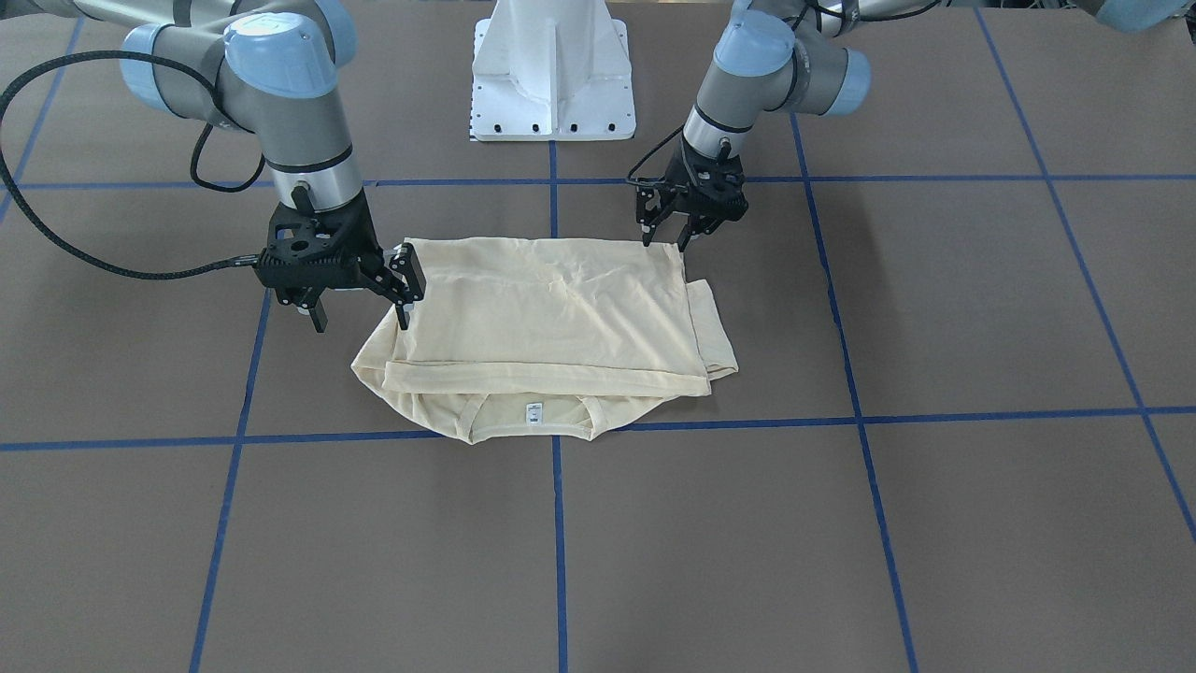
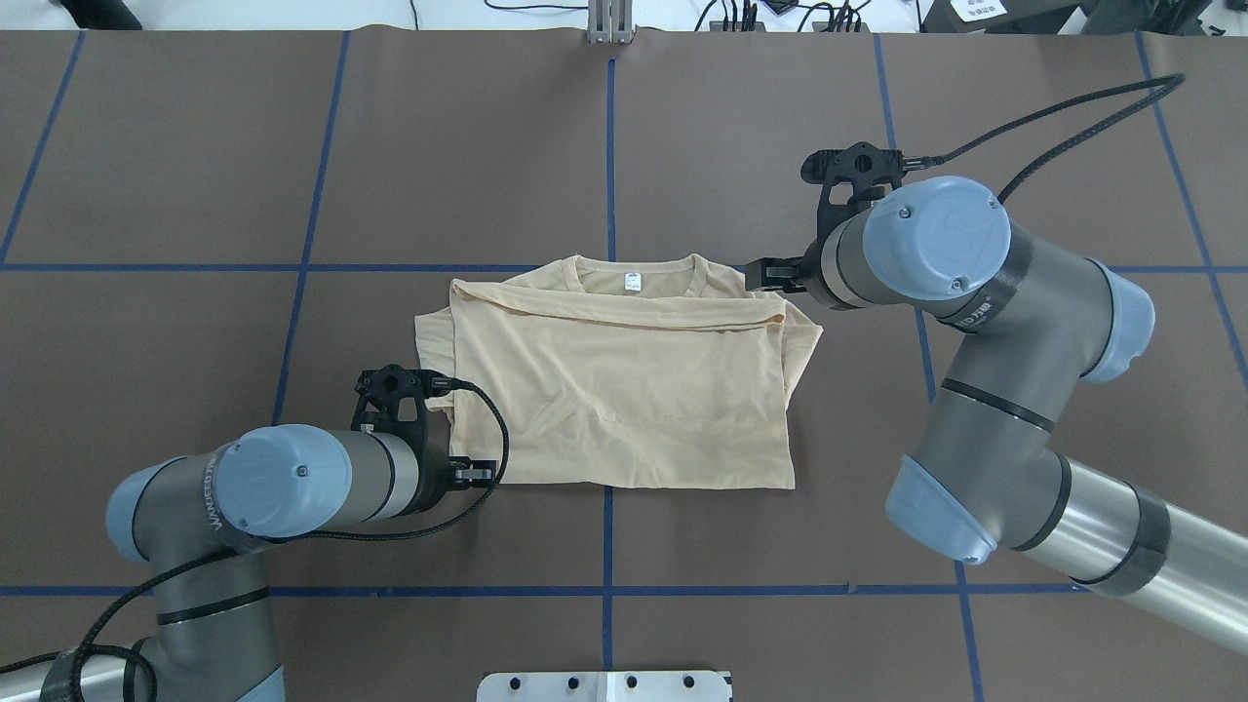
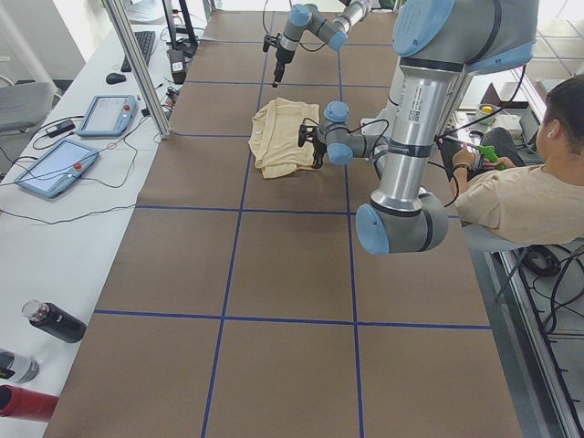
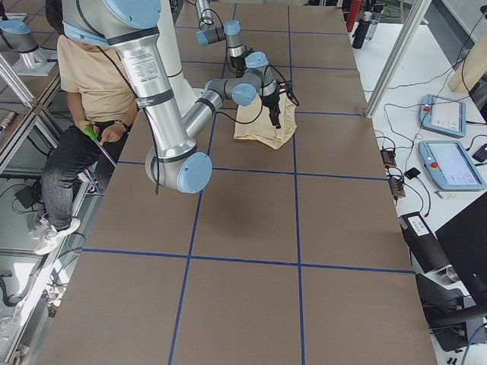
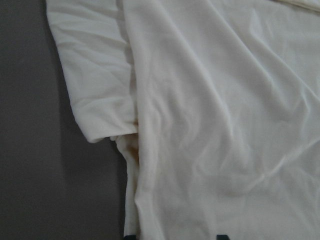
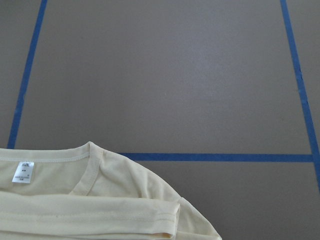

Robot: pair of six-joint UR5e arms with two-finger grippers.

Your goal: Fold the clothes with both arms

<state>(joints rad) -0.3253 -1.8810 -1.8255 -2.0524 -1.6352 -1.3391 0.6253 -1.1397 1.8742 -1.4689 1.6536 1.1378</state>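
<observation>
By the near corner of the folded shirt (image 2: 624, 390), the left pincer (image 1: 665, 241) stood open, holding nothing. The shirt lay on the brown surface (image 2: 195, 175). Farther out, beside its neck end, the right pincer (image 1: 362, 322) was wide open and empty.

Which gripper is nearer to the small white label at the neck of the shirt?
Right. The right gripper is beside the collar end of the shirt, close to the neck label; the left gripper is at the opposite, folded end.
</observation>
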